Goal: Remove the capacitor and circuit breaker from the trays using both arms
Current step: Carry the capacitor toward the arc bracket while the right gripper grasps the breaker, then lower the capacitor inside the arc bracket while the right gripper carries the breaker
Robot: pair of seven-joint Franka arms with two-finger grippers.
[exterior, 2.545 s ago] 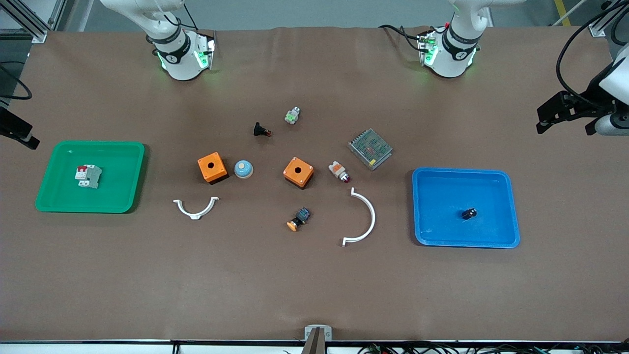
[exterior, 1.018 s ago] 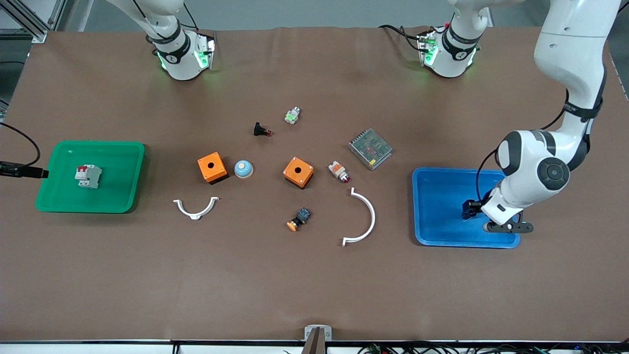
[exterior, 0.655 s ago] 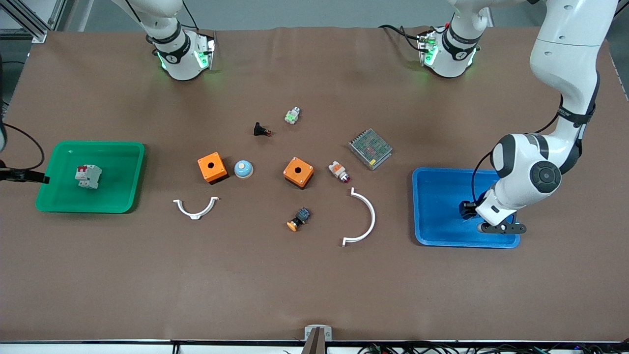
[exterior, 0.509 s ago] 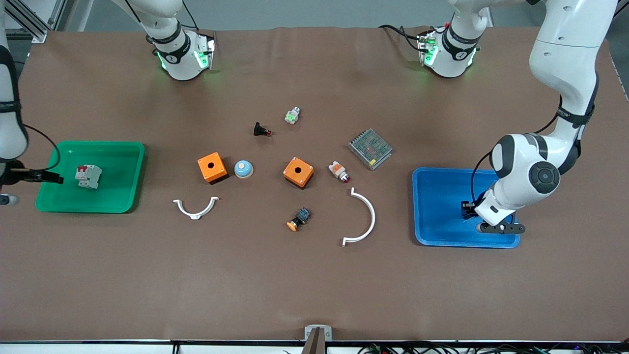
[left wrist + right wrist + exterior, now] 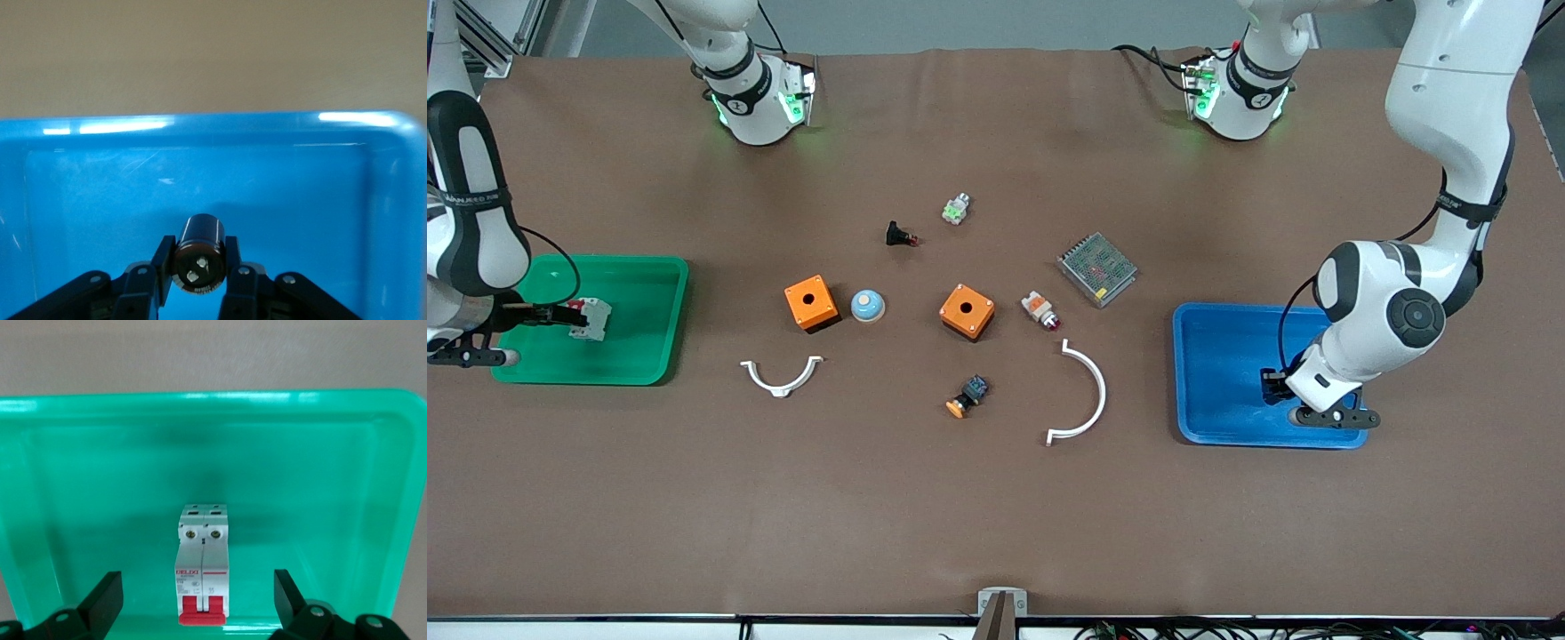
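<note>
The capacitor [image 5: 200, 257], a small black cylinder, is held just above the blue tray [image 5: 1218, 356] at the left arm's end of the table. My left gripper [image 5: 1276, 388] is just above that tray, and in the left wrist view its fingers [image 5: 163, 263] press on both sides of the capacitor. The arm hides most of the capacitor in the front view. The breaker [image 5: 592, 318], white and grey with red levers, lies in the green tray [image 5: 631, 356] at the right arm's end. My right gripper [image 5: 560, 316] is open, with a finger on each side of the breaker [image 5: 203, 570], well apart from it.
Between the trays lie two orange boxes [image 5: 811, 302] [image 5: 967, 311], a blue dome [image 5: 867, 305], two white arcs [image 5: 781, 378] [image 5: 1087, 396], a grey meshed unit [image 5: 1096, 268], a black-blue part with orange button [image 5: 967, 396], a white-orange part [image 5: 1040, 310] and a black red-tipped part [image 5: 898, 235].
Both arms came in from the table ends. The right gripper moved across the green tray to the breaker. The left gripper came far down and closed on the capacitor.
</note>
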